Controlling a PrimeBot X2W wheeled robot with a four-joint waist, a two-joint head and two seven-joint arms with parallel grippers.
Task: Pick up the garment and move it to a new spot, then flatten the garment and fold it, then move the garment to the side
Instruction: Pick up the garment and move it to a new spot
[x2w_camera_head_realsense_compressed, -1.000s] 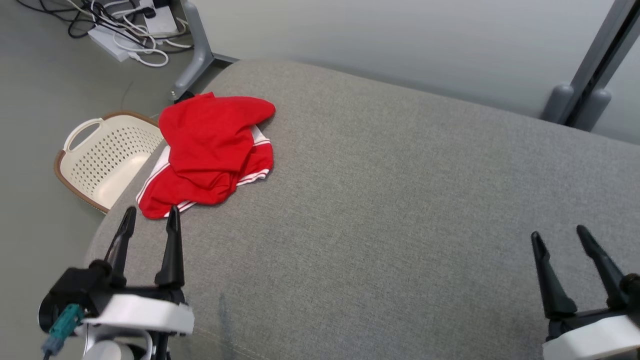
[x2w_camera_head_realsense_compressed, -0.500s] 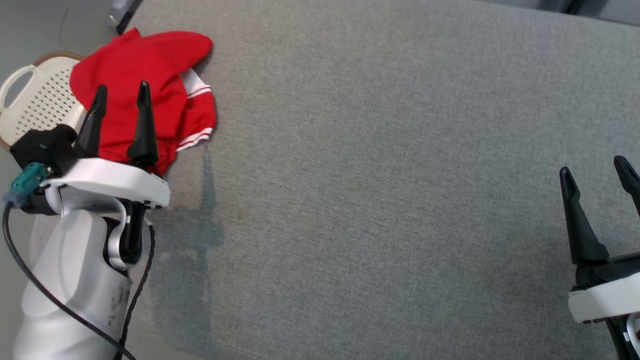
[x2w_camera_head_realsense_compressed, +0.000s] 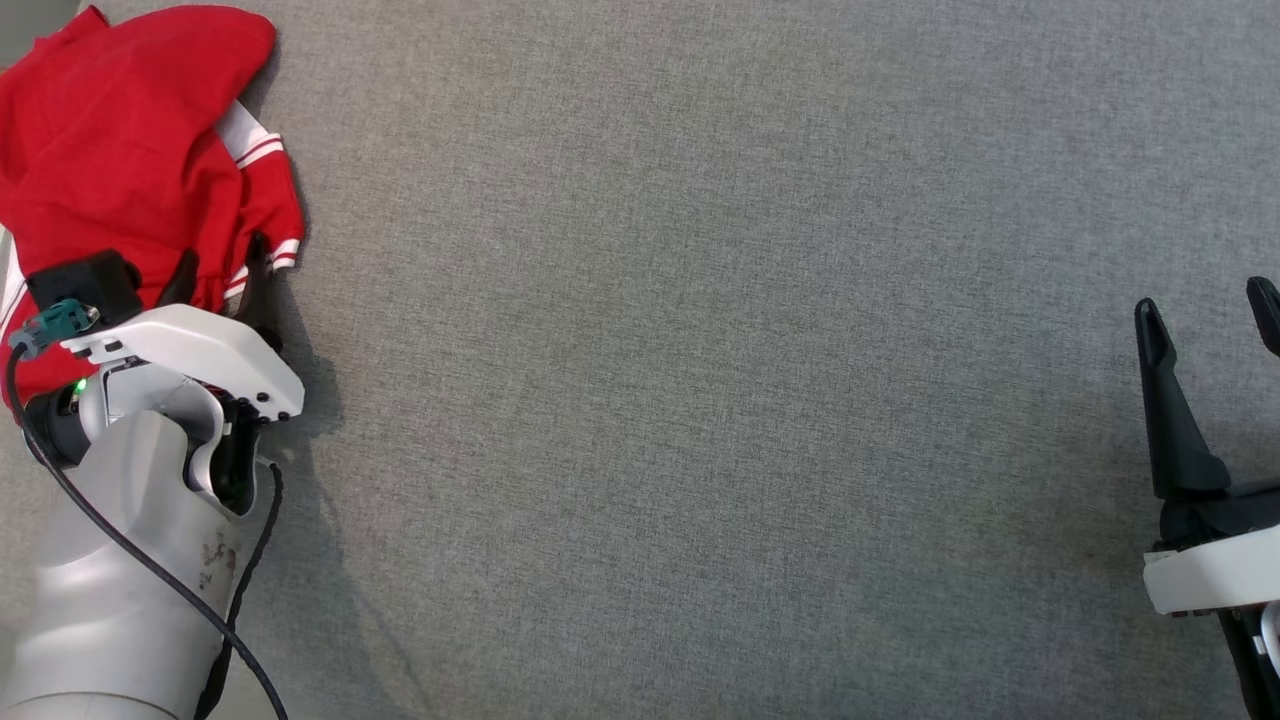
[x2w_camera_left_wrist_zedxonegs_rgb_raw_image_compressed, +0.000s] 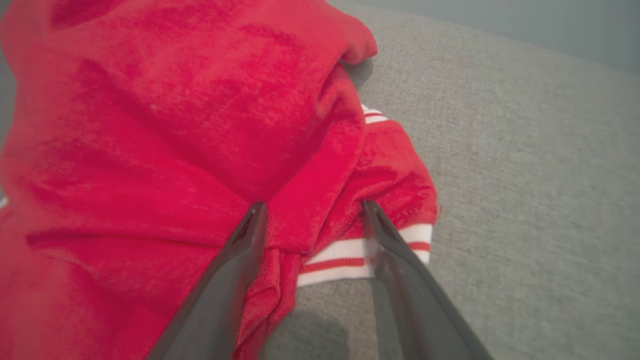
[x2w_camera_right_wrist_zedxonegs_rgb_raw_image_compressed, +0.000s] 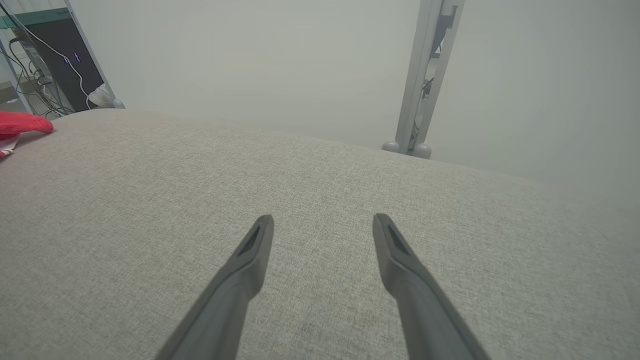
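The garment (x2w_camera_head_realsense_compressed: 120, 170) is a crumpled red piece with white-striped trim, lying at the far left of the grey padded surface (x2w_camera_head_realsense_compressed: 700, 350). My left gripper (x2w_camera_head_realsense_compressed: 220, 275) is open and pressed down at the garment's near edge. In the left wrist view its two fingers straddle a red fold (x2w_camera_left_wrist_zedxonegs_rgb_raw_image_compressed: 300, 220) beside the striped cuff (x2w_camera_left_wrist_zedxonegs_rgb_raw_image_compressed: 360, 255), tips touching cloth. My right gripper (x2w_camera_head_realsense_compressed: 1205, 310) stands open at the far right over bare surface, nothing between its fingers (x2w_camera_right_wrist_zedxonegs_rgb_raw_image_compressed: 260, 250). In the right wrist view a sliver of the garment (x2w_camera_right_wrist_zedxonegs_rgb_raw_image_compressed: 22, 122) shows at the left edge.
In the right wrist view a grey metal post (x2w_camera_right_wrist_zedxonegs_rgb_raw_image_compressed: 425, 75) stands beyond the surface's far edge, and cables with a dark box (x2w_camera_right_wrist_zedxonegs_rgb_raw_image_compressed: 65, 65) sit at the far left. The surface's left edge runs just past the garment.
The head camera has tilted down and shifted, so the basket and floor left the picture. My left gripper has moved forward and lowered onto the garment's near edge. The right gripper stays open.
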